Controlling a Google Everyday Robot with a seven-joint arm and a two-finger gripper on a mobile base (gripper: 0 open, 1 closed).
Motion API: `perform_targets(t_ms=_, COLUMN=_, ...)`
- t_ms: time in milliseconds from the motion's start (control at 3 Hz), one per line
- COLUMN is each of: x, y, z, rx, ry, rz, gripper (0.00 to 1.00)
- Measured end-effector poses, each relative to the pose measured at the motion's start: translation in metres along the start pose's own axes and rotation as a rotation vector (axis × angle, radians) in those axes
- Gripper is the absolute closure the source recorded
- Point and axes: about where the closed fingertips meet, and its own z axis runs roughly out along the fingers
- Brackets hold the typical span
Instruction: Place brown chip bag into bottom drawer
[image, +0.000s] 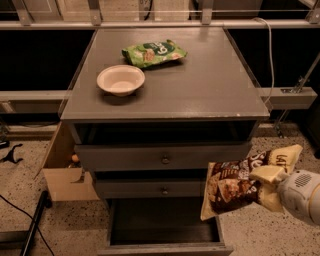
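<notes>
The brown chip bag (235, 184), dark brown with cream-yellow ends and pictured chips, hangs in the air at the lower right, in front of the cabinet's right side. My gripper (266, 186) comes in from the right edge and is shut on the bag's right part; its white wrist shows behind it. The bottom drawer (165, 239) is pulled open below the two knobbed drawers, a dark box with a low front panel. The bag is above and to the right of the drawer's opening, over its right wall.
On the cabinet top (210, 85) sit a white bowl (120, 80) and a smaller green bag (153, 52). A cardboard box (62, 175) stands on the floor left of the cabinet. A black cable (20, 220) lies at the lower left.
</notes>
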Motion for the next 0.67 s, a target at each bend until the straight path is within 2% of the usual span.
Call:
perform_targets(t_ms=333, x=0.003, y=0.019, z=0.028, rx=-0.013, ry=-0.009, rz=0.003, gripper=1.00)
perform_targets(t_ms=667, x=-0.001, y=0.050, z=0.060, rx=-0.059, ry=-0.038, rz=0.015, gripper=1.00)
